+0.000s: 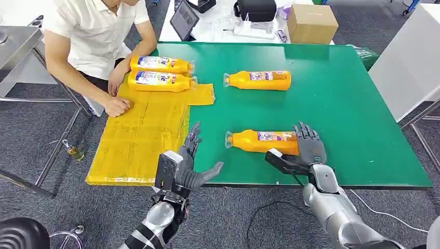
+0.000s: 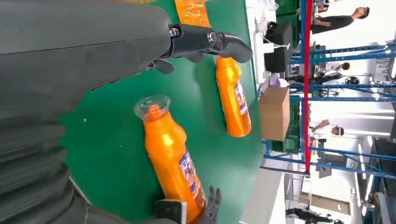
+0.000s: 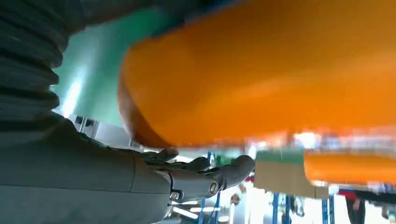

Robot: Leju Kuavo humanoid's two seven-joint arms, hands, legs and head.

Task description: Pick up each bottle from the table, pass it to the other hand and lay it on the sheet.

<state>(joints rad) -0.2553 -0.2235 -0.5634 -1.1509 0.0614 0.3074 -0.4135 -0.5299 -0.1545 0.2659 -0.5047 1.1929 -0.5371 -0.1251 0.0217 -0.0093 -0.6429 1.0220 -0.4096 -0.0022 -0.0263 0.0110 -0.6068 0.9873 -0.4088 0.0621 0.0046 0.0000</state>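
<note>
An orange bottle (image 1: pixel 259 141) (image 2: pixel 175 163) (image 3: pixel 261 70) lies on its side near the front of the green table (image 1: pixel 342 104), cap toward the sheet. My right hand (image 1: pixel 306 148) (image 3: pixel 140 182) cups its base, with fingers over the top and the thumb on the near side, and no gap shows between thumb and bottle. My left hand (image 1: pixel 189 161) (image 2: pixel 93 46) hovers open at the table's front edge, left of the bottle's cap. A second bottle (image 1: pixel 258 80) (image 2: pixel 232 98) lies farther back. Two more bottles (image 1: pixel 161 64) (image 1: pixel 158 81) lie on the yellow sheet (image 1: pixel 140 135).
A person sits at the table's far left with both hands (image 1: pixel 117 106) on the sheet beside the laid bottles. A cardboard box (image 1: pixel 311 23) and a tablet (image 1: pixel 184 21) stand on the white table behind. The table's front edge runs just under my hands.
</note>
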